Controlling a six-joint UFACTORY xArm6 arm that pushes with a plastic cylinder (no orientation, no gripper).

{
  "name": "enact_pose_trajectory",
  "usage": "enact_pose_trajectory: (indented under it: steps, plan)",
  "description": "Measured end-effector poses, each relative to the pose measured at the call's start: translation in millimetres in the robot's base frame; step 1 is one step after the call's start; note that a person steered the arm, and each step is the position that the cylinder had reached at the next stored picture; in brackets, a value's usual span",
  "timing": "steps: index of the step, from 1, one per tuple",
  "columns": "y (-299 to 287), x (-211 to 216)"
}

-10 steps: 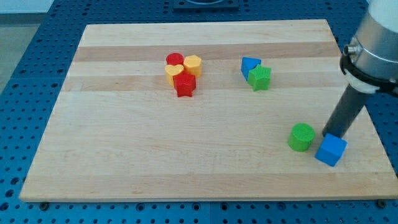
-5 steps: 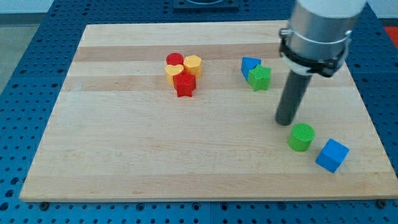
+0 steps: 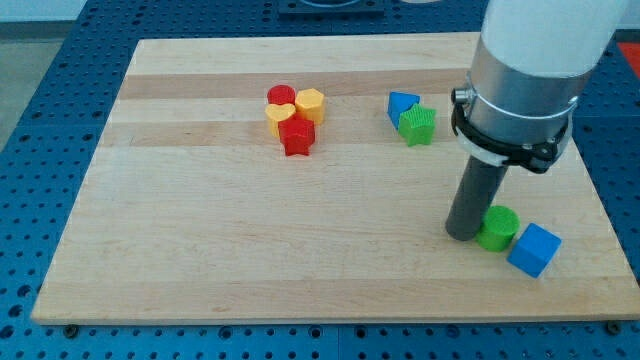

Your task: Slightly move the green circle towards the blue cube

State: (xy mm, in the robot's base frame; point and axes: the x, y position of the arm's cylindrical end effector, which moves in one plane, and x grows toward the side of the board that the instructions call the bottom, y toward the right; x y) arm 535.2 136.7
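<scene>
- we have no jaws here, so there is nothing spread or pinching; our arm ends in a dark rod, and my tip [image 3: 461, 236] stands on the wooden surface [image 3: 250, 250] near its right edge in the view.
- the green circle [image 3: 497, 228] sits right against the rod on the view's right side, touching or all but touching; part of its left flank is hidden behind the rod.
- the blue cube [image 3: 533, 250] lies just to the view's right and slightly lower than the green circle, seemingly touching it at a corner; we cannot tell whether a sliver of gap remains.
- higher up, a blue triangle [image 3: 401, 103] and a green star [image 3: 418, 125] sit pressed together, well apart from my tip.
- farther to the view's left, a tight cluster: a red circle [image 3: 281, 96], a yellow hexagon [image 3: 310, 103], a red star [image 3: 297, 136], and a yellow heart mostly in view among them, its shape plain to make out.
- the arm's pale upper body is cut off by the view's top.
</scene>
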Motion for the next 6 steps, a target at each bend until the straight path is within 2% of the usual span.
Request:
enact_pose_trajectory:
  steps: [4,5,6]
  plan:
    - [35.2,0.0]
    - [18.4,-7.1]
    - [-40.1,-36.0]
